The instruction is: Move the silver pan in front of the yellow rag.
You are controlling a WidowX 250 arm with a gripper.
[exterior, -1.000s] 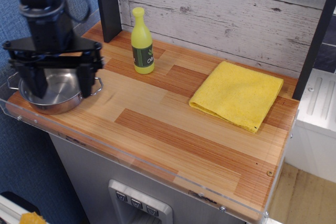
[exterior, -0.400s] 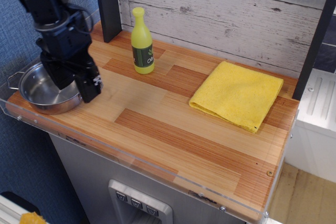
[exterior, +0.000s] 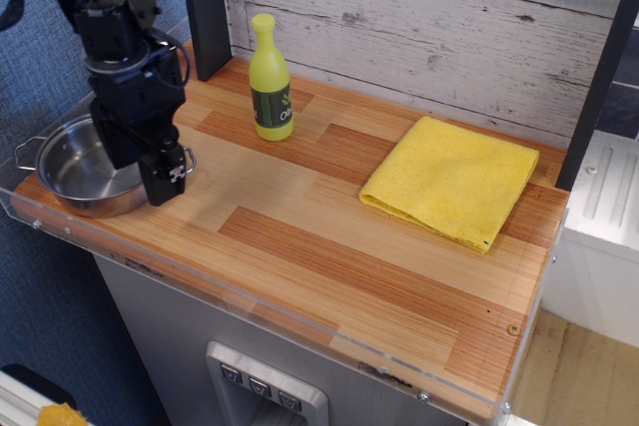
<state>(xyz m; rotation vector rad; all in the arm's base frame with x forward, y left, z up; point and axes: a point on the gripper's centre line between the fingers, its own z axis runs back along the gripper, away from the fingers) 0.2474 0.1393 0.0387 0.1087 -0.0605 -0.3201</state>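
Note:
The silver pan (exterior: 72,169) sits at the far left end of the wooden counter, near its front edge, with one wire handle pointing left. The yellow rag (exterior: 451,182) lies flat at the right end of the counter, far from the pan. My black gripper (exterior: 141,164) hangs over the pan's right side. Its fingers are apart: one finger (exterior: 163,176) is down outside the right rim and the other is inside the pan. The pan's right handle is partly hidden behind the fingers.
A yellow-green bottle (exterior: 270,79) with a dark label stands at the back, between the pan and the rag. A black post (exterior: 205,7) rises behind it at the left. The counter (exterior: 329,256) has a clear plastic lip along its front edge.
The gripper has turned about its vertical axis and come down to the pan's right rim. The pan, the bottle and the rag have not moved.

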